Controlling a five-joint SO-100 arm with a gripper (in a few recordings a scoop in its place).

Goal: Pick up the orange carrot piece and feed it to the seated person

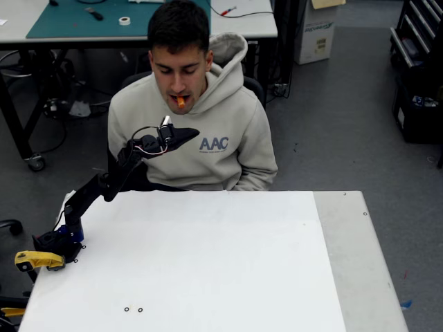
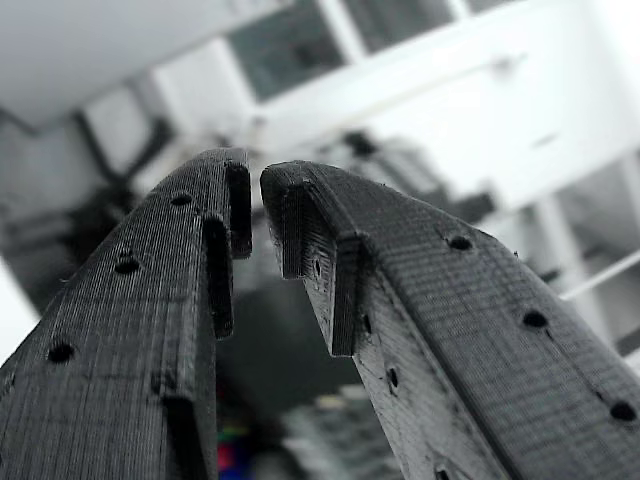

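A small orange carrot piece [image 1: 181, 101] sits between the lips of the seated person [image 1: 194, 117], its stubby end poking out of the open mouth. Only a short length of it shows, bright orange against the face, rounded at the tip; the rest is hidden inside the mouth.

The person, in a light beige hooded sweatshirt with "AAC" in dark blue on the chest, sits just behind the far edge of the white table [image 1: 208, 263]. The black arm rises from its base at the table's left edge in the fixed view and reaches toward the chest, its gripper [image 1: 190, 133] below the chin and apart from the carrot. In the wrist view the gripper [image 2: 255, 205] has its fingertips [image 2: 225, 190] drawn nearly together, a thin gap between them, gripping nothing.
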